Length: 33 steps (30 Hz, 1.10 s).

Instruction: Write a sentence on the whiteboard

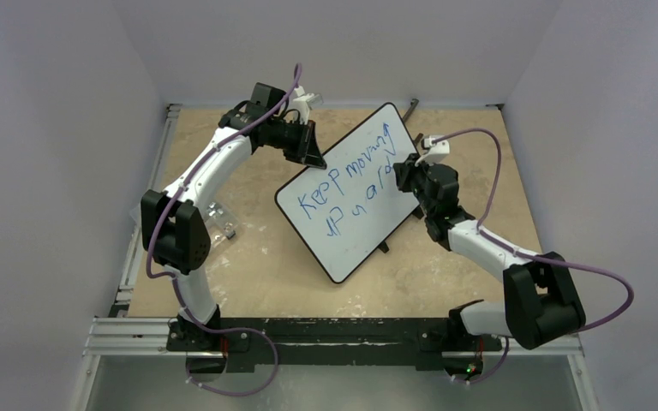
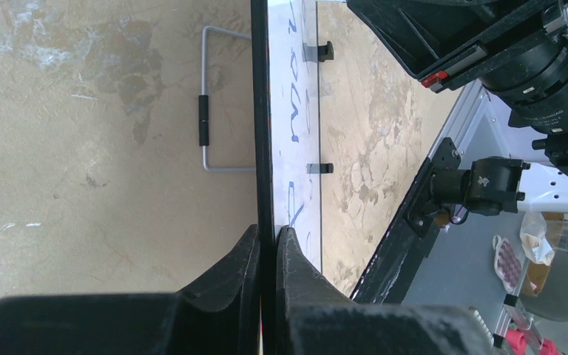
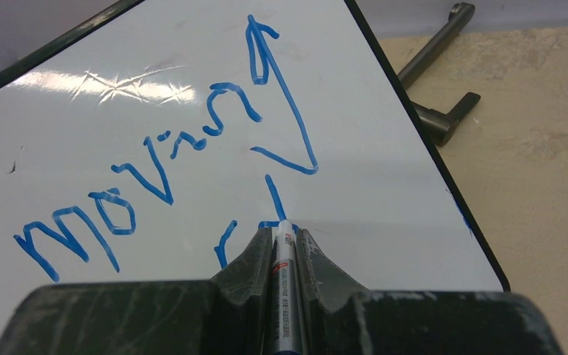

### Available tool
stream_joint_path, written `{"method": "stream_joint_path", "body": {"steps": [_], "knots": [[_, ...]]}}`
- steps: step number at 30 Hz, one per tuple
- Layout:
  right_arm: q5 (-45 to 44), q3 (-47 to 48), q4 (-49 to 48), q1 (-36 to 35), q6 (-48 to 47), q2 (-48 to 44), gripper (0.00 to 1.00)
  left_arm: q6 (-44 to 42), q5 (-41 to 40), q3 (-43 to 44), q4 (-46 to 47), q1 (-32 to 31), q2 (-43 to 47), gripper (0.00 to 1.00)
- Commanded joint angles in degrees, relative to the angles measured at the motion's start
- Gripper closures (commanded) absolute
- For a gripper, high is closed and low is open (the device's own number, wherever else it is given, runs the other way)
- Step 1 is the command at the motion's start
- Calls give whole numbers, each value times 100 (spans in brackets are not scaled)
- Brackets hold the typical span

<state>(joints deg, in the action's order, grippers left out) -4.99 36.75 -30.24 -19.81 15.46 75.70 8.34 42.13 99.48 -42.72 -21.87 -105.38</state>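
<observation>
Right gripper [image 3: 284,235] with marker [image 3: 284,292] at whiteboard [image 3: 384,192]; part of whiteboard's stand beyond corner.

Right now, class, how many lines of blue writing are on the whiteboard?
2. The longer line runs along the whiteboard's far-left long edge; the shorter line sits below it, ending by the marker in the right gripper, which may hide a letter.
</observation>
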Motion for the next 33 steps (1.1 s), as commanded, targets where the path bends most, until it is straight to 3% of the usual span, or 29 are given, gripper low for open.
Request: {"method": "stream_joint_path", "body": {"steps": [1,23,33], "knots": [[25,-167,264,-30,64,-46,100,-589,-12,3,142,-116,329,100],[-457,-80,561,-22,50,-210,100,-605,-35,-23,135,-142,387,100],[-596,-165,702,-23,23,-895,100,-605,-54,-21,137,-142,396,100]]}}
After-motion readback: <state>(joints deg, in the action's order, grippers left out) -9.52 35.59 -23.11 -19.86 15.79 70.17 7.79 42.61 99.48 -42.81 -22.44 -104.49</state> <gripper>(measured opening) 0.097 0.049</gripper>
